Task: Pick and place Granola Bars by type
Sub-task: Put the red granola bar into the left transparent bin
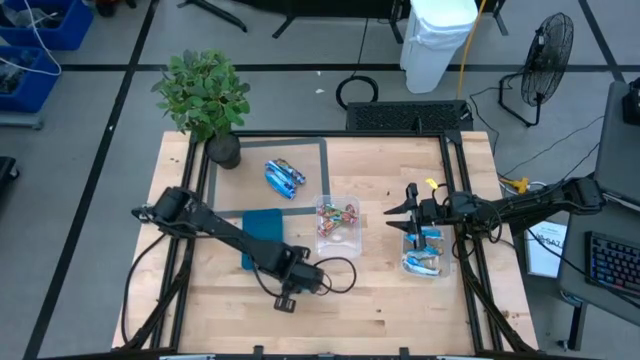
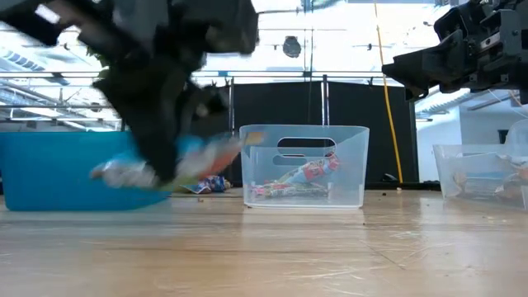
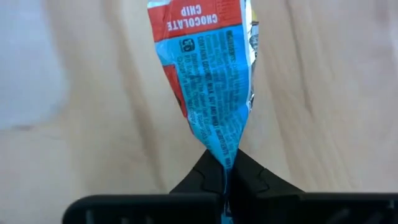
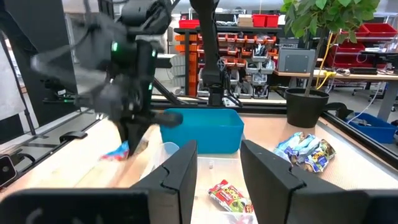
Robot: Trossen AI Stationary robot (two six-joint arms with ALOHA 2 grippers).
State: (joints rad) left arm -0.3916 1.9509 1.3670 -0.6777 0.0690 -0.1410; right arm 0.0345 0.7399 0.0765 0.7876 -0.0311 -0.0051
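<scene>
The left gripper [image 3: 225, 186] pinches a red-and-blue granola bar [image 3: 208, 81] by its crimped end; it should lift slowly, lest the wrapper slip, towards the matching tub [image 1: 337, 224].

Bright, even overhead light; motion-blurred left gripper [image 2: 165, 165] beside the sharp clear tub [image 2: 304, 165], strong backlit window glare behind it.

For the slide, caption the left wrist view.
Left gripper shut on the crimped end of a red-and-blue chocolate chip granola bar above the wooden table.
</scene>
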